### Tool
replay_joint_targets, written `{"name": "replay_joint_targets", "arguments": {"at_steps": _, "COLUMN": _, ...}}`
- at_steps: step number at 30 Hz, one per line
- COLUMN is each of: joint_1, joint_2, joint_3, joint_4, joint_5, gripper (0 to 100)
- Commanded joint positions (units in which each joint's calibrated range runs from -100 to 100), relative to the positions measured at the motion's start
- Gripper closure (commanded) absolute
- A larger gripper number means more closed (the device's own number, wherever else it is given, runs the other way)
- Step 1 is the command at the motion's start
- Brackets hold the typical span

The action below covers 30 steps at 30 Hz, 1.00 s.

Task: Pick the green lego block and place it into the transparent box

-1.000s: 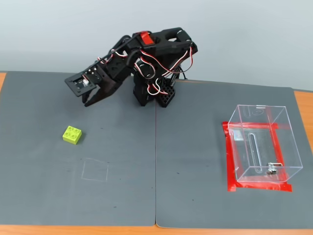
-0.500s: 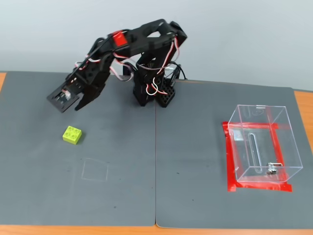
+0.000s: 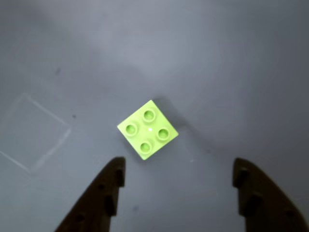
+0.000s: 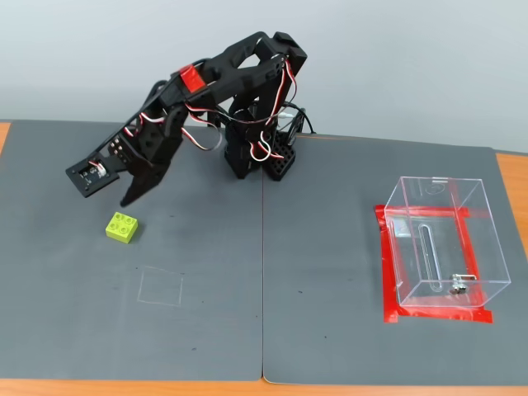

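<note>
The green lego block (image 4: 121, 228) is a small lime brick with four studs, lying on the grey mat at the left in the fixed view. In the wrist view the block (image 3: 147, 129) lies just beyond and between my two dark fingers. My gripper (image 3: 176, 181) is open and empty, hovering above the block; in the fixed view the gripper (image 4: 132, 191) hangs just above and behind it. The transparent box (image 4: 441, 239) stands at the right on a red tape frame, empty, with a slot in its floor and a metal latch on its front wall.
A faint square outline (image 4: 161, 286) is drawn on the mat in front of the block; it also shows in the wrist view (image 3: 31, 133). The arm's base (image 4: 260, 153) stands at the back centre. Orange table edges frame the mat.
</note>
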Motion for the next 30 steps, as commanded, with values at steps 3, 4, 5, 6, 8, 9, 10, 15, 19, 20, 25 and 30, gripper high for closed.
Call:
{"name": "replay_joint_targets", "arguments": {"at_steps": 3, "joint_1": -0.3, "joint_2": 0.7, "joint_3": -3.7, "joint_4": 3.9, "joint_5": -12.5, "gripper": 75}}
{"name": "replay_joint_targets", "arguments": {"at_steps": 4, "joint_1": -0.4, "joint_2": 0.7, "joint_3": -4.4, "joint_4": 5.8, "joint_5": -13.0, "gripper": 75}}
{"name": "replay_joint_targets", "arguments": {"at_steps": 5, "joint_1": -0.4, "joint_2": 0.7, "joint_3": -4.9, "joint_4": 7.3, "joint_5": -13.5, "gripper": 75}}
{"name": "replay_joint_targets", "arguments": {"at_steps": 6, "joint_1": -0.4, "joint_2": 0.8, "joint_3": -5.3, "joint_4": 8.2, "joint_5": -14.2, "gripper": 75}}
{"name": "replay_joint_targets", "arguments": {"at_steps": 8, "joint_1": -0.4, "joint_2": 1.0, "joint_3": -5.4, "joint_4": 8.0, "joint_5": -16.1, "gripper": 74}}
{"name": "replay_joint_targets", "arguments": {"at_steps": 9, "joint_1": -0.4, "joint_2": 1.5, "joint_3": -5.5, "joint_4": 7.3, "joint_5": -17.2, "gripper": 74}}
{"name": "replay_joint_targets", "arguments": {"at_steps": 10, "joint_1": -0.4, "joint_2": 2.4, "joint_3": -5.9, "joint_4": 6.6, "joint_5": -18.5, "gripper": 75}}
{"name": "replay_joint_targets", "arguments": {"at_steps": 15, "joint_1": -0.4, "joint_2": 9.1, "joint_3": -11.3, "joint_4": 6.3, "joint_5": -24.1, "gripper": 74}}
{"name": "replay_joint_targets", "arguments": {"at_steps": 19, "joint_1": -0.6, "joint_2": 12.6, "joint_3": -16.5, "joint_4": 6.0, "joint_5": -26.8, "gripper": 74}}
{"name": "replay_joint_targets", "arguments": {"at_steps": 20, "joint_1": -0.7, "joint_2": 13.4, "joint_3": -17.8, "joint_4": 6.1, "joint_5": -27.7, "gripper": 74}}
{"name": "replay_joint_targets", "arguments": {"at_steps": 25, "joint_1": -1.4, "joint_2": 17.6, "joint_3": -21.7, "joint_4": 6.0, "joint_5": -30.2, "gripper": 70}}
{"name": "replay_joint_targets", "arguments": {"at_steps": 30, "joint_1": -2.4, "joint_2": 22.1, "joint_3": -25.4, "joint_4": 6.0, "joint_5": -30.7, "gripper": 69}}
